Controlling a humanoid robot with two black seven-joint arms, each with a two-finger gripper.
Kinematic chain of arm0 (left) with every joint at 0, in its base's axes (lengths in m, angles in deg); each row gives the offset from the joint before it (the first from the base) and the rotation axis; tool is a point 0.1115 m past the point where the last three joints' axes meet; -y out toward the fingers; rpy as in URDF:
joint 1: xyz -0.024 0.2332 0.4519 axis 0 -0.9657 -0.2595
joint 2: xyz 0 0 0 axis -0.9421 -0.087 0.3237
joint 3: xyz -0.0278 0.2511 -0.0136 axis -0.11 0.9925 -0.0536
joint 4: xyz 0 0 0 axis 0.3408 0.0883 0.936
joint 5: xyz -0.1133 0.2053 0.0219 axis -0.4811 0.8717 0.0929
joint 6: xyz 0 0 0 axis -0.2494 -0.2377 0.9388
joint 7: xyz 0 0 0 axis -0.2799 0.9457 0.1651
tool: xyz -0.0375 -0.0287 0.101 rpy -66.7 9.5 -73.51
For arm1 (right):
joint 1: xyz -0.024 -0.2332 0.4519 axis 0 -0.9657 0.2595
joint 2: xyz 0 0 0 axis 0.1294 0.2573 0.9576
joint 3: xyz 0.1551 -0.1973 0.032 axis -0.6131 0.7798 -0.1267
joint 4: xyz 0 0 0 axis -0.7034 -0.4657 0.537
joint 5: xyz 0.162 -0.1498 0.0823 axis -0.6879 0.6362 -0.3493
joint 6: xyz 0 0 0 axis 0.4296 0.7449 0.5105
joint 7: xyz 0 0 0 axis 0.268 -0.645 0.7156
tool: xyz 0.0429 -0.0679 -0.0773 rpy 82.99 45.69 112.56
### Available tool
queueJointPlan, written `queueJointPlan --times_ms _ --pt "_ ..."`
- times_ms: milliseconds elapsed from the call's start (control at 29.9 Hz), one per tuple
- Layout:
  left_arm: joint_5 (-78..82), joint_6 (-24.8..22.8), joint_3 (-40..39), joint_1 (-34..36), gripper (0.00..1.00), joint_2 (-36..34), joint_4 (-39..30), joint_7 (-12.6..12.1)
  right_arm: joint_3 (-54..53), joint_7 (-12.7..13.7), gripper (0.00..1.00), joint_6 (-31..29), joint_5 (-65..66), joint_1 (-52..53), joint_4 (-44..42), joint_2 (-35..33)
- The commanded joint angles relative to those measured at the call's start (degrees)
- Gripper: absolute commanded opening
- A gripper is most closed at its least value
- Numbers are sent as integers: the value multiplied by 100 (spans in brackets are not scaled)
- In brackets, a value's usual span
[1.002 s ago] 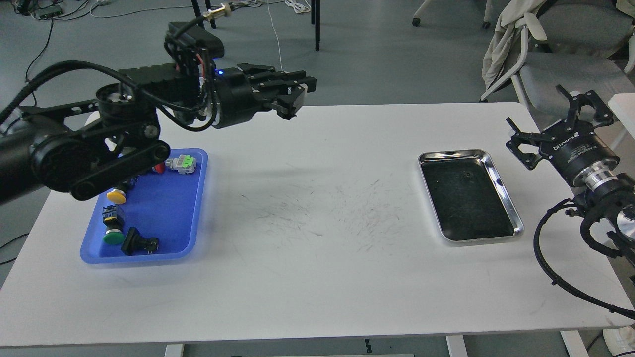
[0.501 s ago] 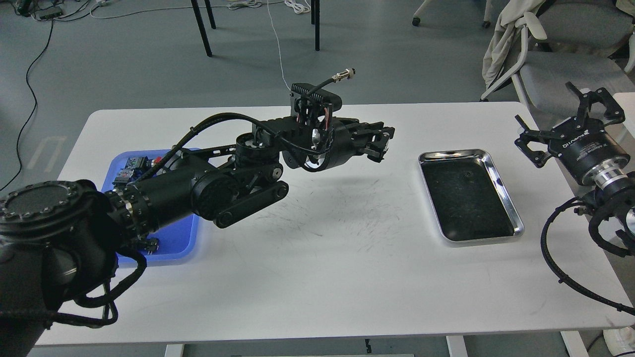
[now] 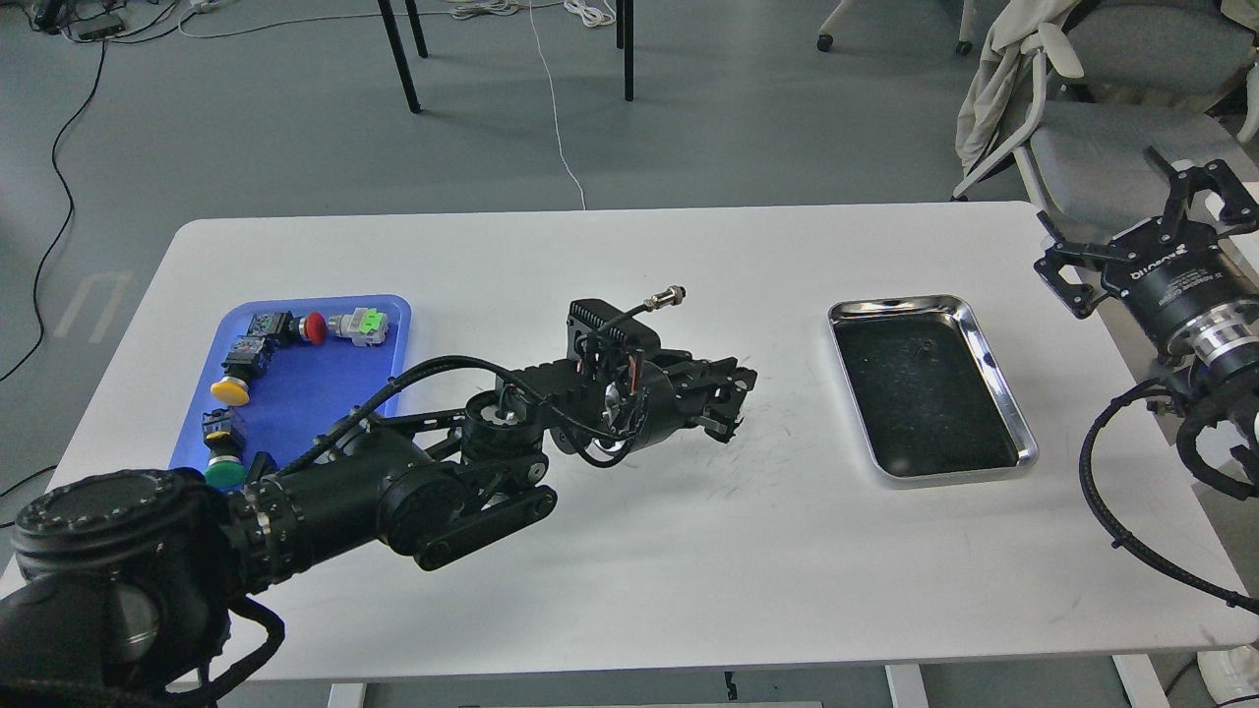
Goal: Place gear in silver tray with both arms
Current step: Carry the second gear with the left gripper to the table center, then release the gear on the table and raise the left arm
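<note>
The silver tray (image 3: 995,366) lies on the right part of the white table, with a dark inner floor and a tiny speck (image 3: 924,346) near its far end. My left arm reaches in from the lower left. Its gripper (image 3: 730,398) hangs low over the table's middle, left of the tray, pointing at it. Its fingers are dark and close together, and I cannot tell whether they hold anything. No gear shows clearly. My right gripper (image 3: 1131,224) is open and empty, beyond the table's right edge, right of the tray.
A blue plastic tray (image 3: 315,393) at the left holds several push-button switches in yellow (image 3: 229,391), red and green. The table middle bears dark scuff marks. An office chair (image 3: 1111,147) stands behind my right gripper.
My left arm has swung from above the blue tray to the right and down to the table's middle. My right gripper has drifted a little right and up, still open.
</note>
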Motion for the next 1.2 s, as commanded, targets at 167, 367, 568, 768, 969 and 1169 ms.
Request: queueJointPlan --times_ms 167,367,568,768,969,1169 --pt "58 -18 85 -268 8 0 -19 20 -18 -21 98 8 -1 0 12 46" --pt "50 0 85 -435 10 0 -45 29 -9 -21 98 0 -1 -17 29 46" --pt "50 8 85 -593 18 0 -133 20 0 -21 98 8 -1 -17 38 63" --pt "-3 105 85 -655 34 0 -159 11 0 -30 98 8 -1 -17 47 81" --pt "-222 272 85 -717 41 0 -273 3 0 -30 98 0 8 -17 47 81" --pt "-600 465 76 -717 68 0 -282 3 35 -30 98 0 17 -18 29 81"
